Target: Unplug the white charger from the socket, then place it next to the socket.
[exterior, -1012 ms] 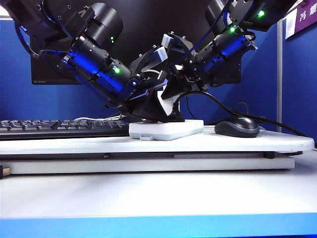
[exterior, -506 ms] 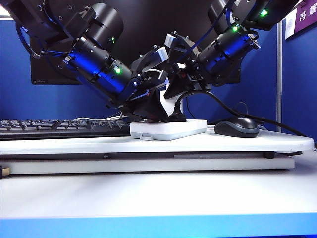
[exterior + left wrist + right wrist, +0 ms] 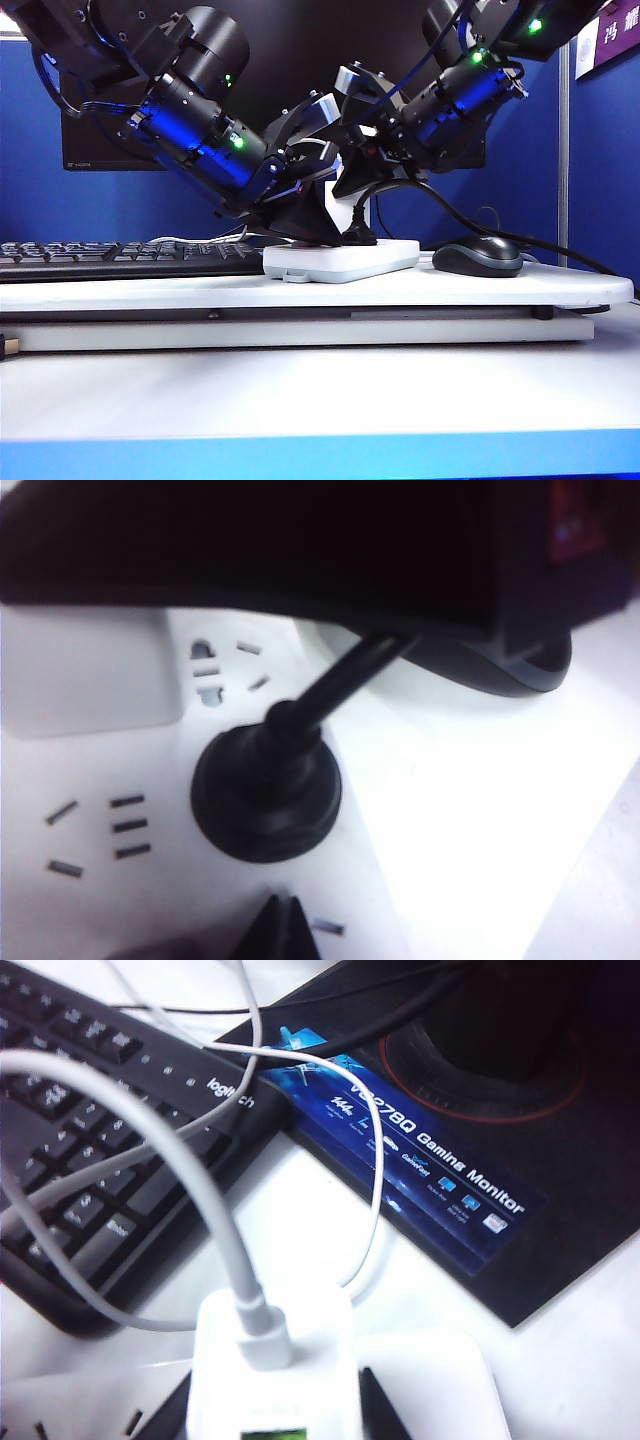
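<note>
The socket (image 3: 340,262) is a flat white power strip lying on the raised white board. My right gripper (image 3: 345,195) comes down from the upper right and is shut on the white charger (image 3: 337,211). In the right wrist view the charger (image 3: 275,1360) sits between the black fingers (image 3: 385,1415) of my right gripper (image 3: 275,1412), its thin white cable (image 3: 215,1210) looping away over the keyboard. Whether its prongs are out of the socket I cannot tell. My left gripper (image 3: 285,925) is shut, its tips resting on the socket (image 3: 120,900) near a black plug (image 3: 265,790).
A black plug (image 3: 358,237) with a thick black cable stands in the socket beside the charger. A black mouse (image 3: 480,257) lies to the right, a black keyboard (image 3: 120,255) to the left. A monitor base (image 3: 470,1130) and loose white cords lie behind.
My right gripper with the charger has edged slightly up and to the right, and the socket's right end has shifted a little to the right. The left arm has kept still.
</note>
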You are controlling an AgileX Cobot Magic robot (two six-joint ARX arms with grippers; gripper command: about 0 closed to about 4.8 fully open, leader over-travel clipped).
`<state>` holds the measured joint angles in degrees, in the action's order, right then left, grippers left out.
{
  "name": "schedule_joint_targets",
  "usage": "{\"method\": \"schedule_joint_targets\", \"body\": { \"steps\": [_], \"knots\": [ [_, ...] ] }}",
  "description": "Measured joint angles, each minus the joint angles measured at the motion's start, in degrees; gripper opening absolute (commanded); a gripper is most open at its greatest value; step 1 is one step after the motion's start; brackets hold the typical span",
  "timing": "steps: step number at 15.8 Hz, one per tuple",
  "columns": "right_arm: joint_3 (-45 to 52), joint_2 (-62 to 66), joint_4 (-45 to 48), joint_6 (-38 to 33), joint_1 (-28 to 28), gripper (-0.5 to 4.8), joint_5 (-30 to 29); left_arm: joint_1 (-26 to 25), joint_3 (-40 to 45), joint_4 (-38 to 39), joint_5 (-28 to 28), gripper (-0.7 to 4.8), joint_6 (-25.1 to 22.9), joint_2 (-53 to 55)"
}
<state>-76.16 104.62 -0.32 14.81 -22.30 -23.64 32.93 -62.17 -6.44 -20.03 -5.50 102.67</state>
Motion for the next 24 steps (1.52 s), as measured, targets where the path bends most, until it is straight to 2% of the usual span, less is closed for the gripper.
{"method": "schedule_joint_targets", "body": {
  "steps": [11, 15, 22, 24],
  "knots": [
    [0.2, -0.3, 1.4, -2.8, 0.0, -0.01, -1.0, 0.0, -0.1, 0.0, -0.1, -0.05, 0.0, 0.0],
    [0.2, -0.4, 1.8, 0.5, -0.1, 0.0, -1.5, 0.0, -0.1, 0.0, -0.1, -0.05, 0.0, 0.0],
    [0.4, -0.4, 3.0, -2.9, 0.3, 0.0, -2.2, 0.0, -0.1, -0.1, -0.1, -0.05, 0.0, 0.0],
    [0.4, -0.4, 3.0, 0.7, 0.3, 0.0, -2.5, 0.0, -0.1, -0.1, 0.0, -0.05, 0.0, 0.0]
  ]
}}
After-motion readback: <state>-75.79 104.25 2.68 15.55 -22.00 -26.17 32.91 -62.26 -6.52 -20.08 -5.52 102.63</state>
